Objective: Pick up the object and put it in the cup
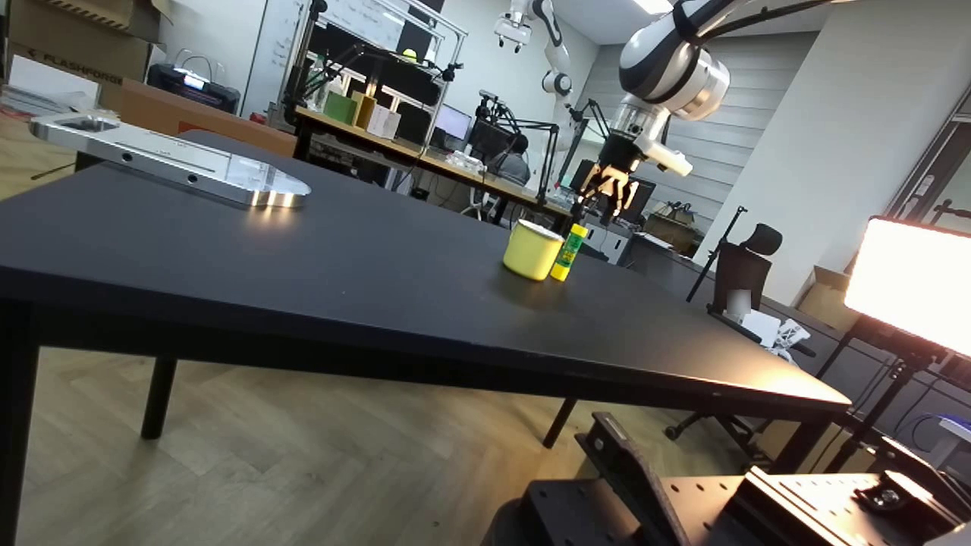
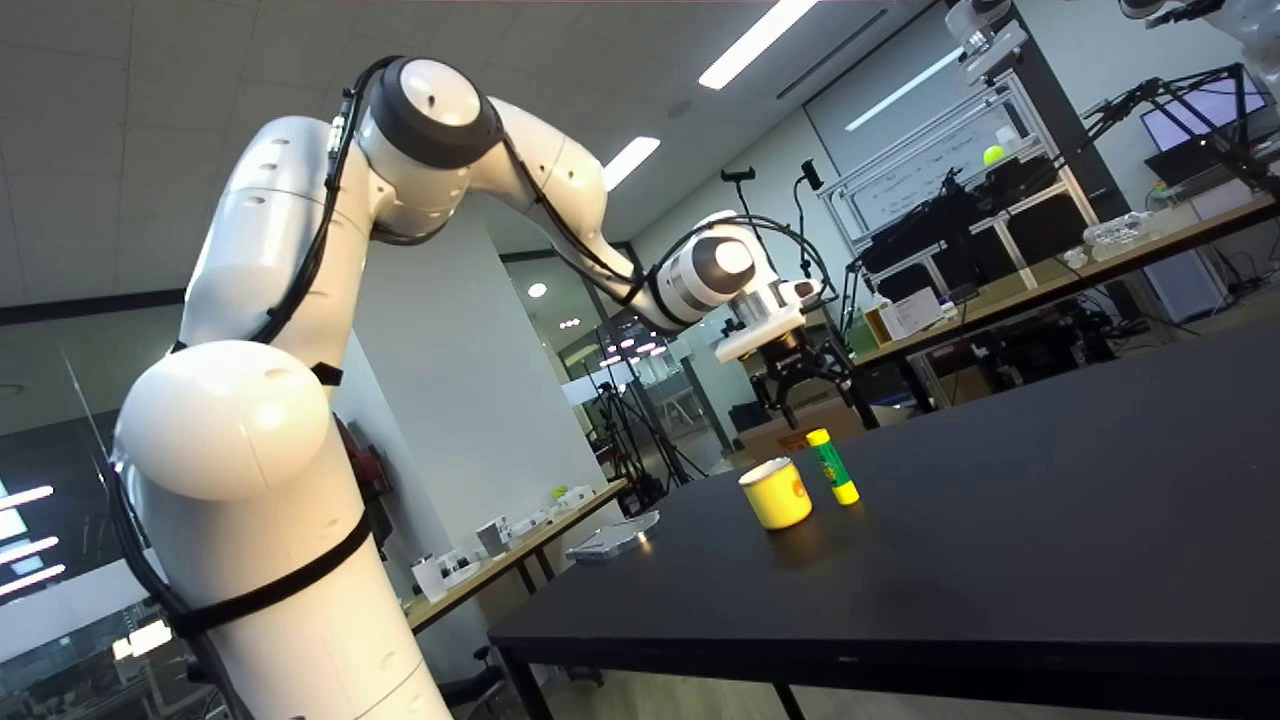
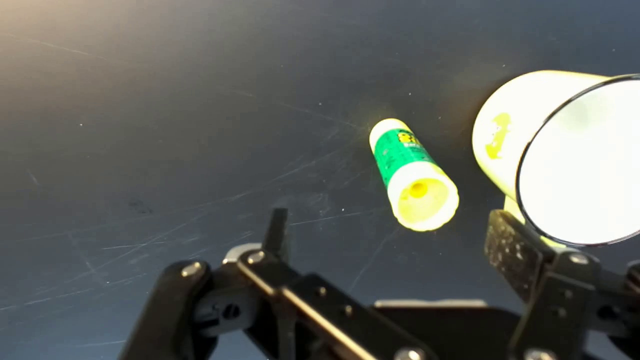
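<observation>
The object is a glue stick with a green label and yellow ends. It stands upright on the black table in both exterior views [image 1: 569, 254] [image 2: 833, 467] and in the wrist view [image 3: 402, 156]. The short yellow cup stands upright close beside it in both exterior views [image 1: 531, 254] [image 2: 778, 497]. The cup's wall and overexposed opening show at the right of the wrist view [image 3: 540, 100]. My gripper is open and empty, pointing down above the glue stick, in both exterior views [image 1: 594, 215] [image 2: 831, 422]. In the wrist view [image 3: 387, 220], its right finger overlaps the cup's rim.
A silver metal plate-like piece lies on the black table [image 1: 364, 250] in both exterior views [image 1: 174, 159] [image 2: 612, 541]. A bright light panel [image 1: 910, 280] stands beyond the table's end. A bench with boxes [image 1: 364, 114] is behind the table.
</observation>
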You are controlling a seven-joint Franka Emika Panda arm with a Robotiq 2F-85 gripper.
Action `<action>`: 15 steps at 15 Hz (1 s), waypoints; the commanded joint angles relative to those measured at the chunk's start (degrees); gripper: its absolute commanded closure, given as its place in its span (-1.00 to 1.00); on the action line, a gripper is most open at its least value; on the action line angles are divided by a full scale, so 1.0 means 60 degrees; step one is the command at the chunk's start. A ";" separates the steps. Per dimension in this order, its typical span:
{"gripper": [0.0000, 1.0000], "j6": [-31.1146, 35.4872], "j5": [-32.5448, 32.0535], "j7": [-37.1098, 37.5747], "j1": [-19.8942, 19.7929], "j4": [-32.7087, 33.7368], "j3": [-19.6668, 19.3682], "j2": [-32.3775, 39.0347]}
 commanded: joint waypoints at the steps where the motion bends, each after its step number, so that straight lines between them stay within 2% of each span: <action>1: -1.00 -0.0973 -0.0012 0.0283 0.0061 0.1166 0.0056 0.0708; 4: -1.00 -0.1550 -0.0215 0.0757 0.0262 0.1273 -0.0098 0.0749; 8: -1.00 -0.0979 -0.0061 0.0866 0.0286 0.0807 -0.0020 0.0491; 9: -0.50 -0.0607 -0.0015 0.0974 0.0292 0.0664 -0.0026 0.0452; 10: -0.49 -0.0426 -0.0031 0.0993 0.0302 0.0628 -0.0031 0.0466; 12: -0.19 -0.0290 -0.0055 0.1163 0.0332 0.0551 -0.0073 0.0514; 15: 0.22 -0.0653 -0.0108 0.1401 0.0422 0.0539 -0.0095 0.0592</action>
